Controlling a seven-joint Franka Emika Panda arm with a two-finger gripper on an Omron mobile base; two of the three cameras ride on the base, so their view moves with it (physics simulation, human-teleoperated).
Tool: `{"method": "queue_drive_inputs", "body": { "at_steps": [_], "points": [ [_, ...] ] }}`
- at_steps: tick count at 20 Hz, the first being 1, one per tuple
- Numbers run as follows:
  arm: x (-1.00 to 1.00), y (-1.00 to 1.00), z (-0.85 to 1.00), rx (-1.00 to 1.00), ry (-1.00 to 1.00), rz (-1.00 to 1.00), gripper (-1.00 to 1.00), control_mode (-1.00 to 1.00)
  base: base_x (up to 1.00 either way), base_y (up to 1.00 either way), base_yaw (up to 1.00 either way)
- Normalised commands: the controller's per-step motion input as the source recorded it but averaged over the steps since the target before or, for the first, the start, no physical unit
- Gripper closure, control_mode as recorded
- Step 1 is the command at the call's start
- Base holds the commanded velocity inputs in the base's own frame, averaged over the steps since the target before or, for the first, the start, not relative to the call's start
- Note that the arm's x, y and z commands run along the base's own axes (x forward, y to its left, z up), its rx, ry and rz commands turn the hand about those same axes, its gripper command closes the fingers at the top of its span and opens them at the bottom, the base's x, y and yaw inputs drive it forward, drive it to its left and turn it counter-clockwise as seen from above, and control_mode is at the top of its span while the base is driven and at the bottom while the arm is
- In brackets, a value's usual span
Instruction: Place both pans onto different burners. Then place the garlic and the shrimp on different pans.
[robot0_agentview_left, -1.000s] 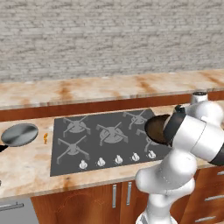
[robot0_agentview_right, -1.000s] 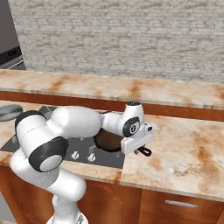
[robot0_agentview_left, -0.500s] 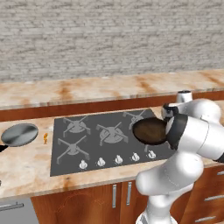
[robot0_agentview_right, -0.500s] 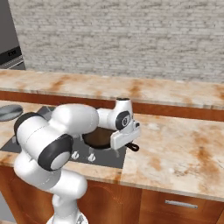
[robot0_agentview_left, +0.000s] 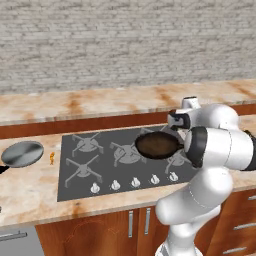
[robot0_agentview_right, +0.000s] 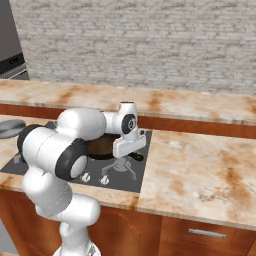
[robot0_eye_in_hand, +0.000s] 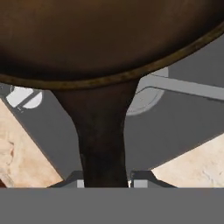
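Observation:
My gripper (robot0_agentview_left: 176, 131) is shut on the black handle (robot0_eye_in_hand: 103, 135) of the dark brown pan (robot0_agentview_left: 159, 145), which hangs level just above the right part of the cooktop (robot0_agentview_left: 102, 172). From the right base view, the same pan (robot0_agentview_right: 102, 146) sits behind my gripper (robot0_agentview_right: 129, 149). The steel pan (robot0_agentview_left: 22, 153) lies on the counter left of the cooktop, with the tiny orange shrimp (robot0_agentview_left: 51, 159) beside it. The star-shaped burners (robot0_agentview_left: 87, 143) on the left stand bare. The garlic is out of view.
White knobs (robot0_agentview_left: 135, 182) line the cooktop's front edge. Marble counter (robot0_agentview_right: 200, 170) stretches to the right of the cooktop, and a raised back ledge (robot0_agentview_left: 100, 102) runs under the brick wall. Wooden drawers (robot0_agentview_right: 200, 232) are below.
My gripper has carried the dark pan leftward, from the right edge of the cooktop to above its right-hand burners. The steel pan and shrimp have stayed put.

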Motion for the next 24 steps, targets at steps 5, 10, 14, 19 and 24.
{"method": "queue_drive_inputs", "body": {
  "at_steps": [5,10,14,19,24],
  "points": [
    [0.44,0.68,0.0,0.0,0.07,0.03,1.0,-1.0,0.0,0.0,0.0],
    [0.56,0.45,0.0,0.0,0.07,0.01,1.0,-1.0,0.0,0.0,0.0],
    [0.64,0.35,-0.15,0.0,0.09,0.0,1.0,-1.0,0.0,0.0,0.0],
    [0.25,0.42,-0.27,0.0,0.1,0.04,1.0,-1.0,0.0,0.0,0.0],
    [0.23,0.42,-0.42,0.0,0.16,0.06,1.0,-1.0,0.0,0.0,0.0]
  ]
}}
